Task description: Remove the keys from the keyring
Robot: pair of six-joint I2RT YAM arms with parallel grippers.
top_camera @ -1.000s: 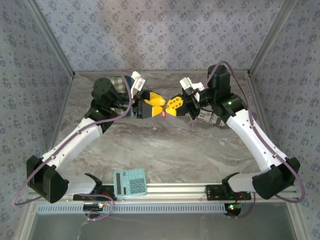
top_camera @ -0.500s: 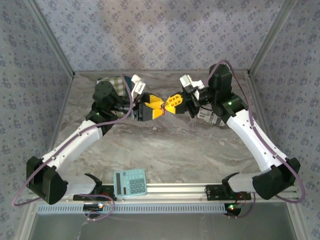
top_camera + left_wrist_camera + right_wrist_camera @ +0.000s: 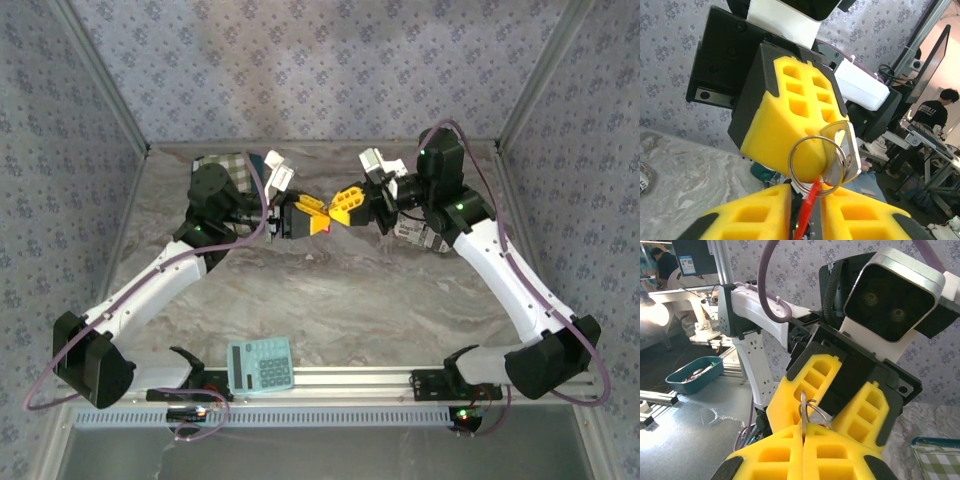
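Nearest the arm bases, a teal pocket calculator lies at the front edge of the grey marbled worktop, well apart from the work and no part of it.

Further in, both arms reach inward and their tips meet above the middle of the worktop. The left end effector has its yellow foam fingers closing on a thin bright red oblong piece, which runs up to the round steel keyring. Facing it, the right end effector has its yellow fingers pressed together on a flat silver key. From the right wrist that key shows edge-on as a thin metal strip rising out of the seam between the fingers. The keyring hangs in the air between the two grippers, clear of the worktop.

As I judge it, the task is under way. Only the silver key is held as yet, and it is still threaded on the keyring, and so, it seems, is the red oblong piece. Nothing lies freed on the worktop. Working each one round the coil and off is all left to do.

At the far edge, behind the left arm, lies a folded green-and-white checked cloth.
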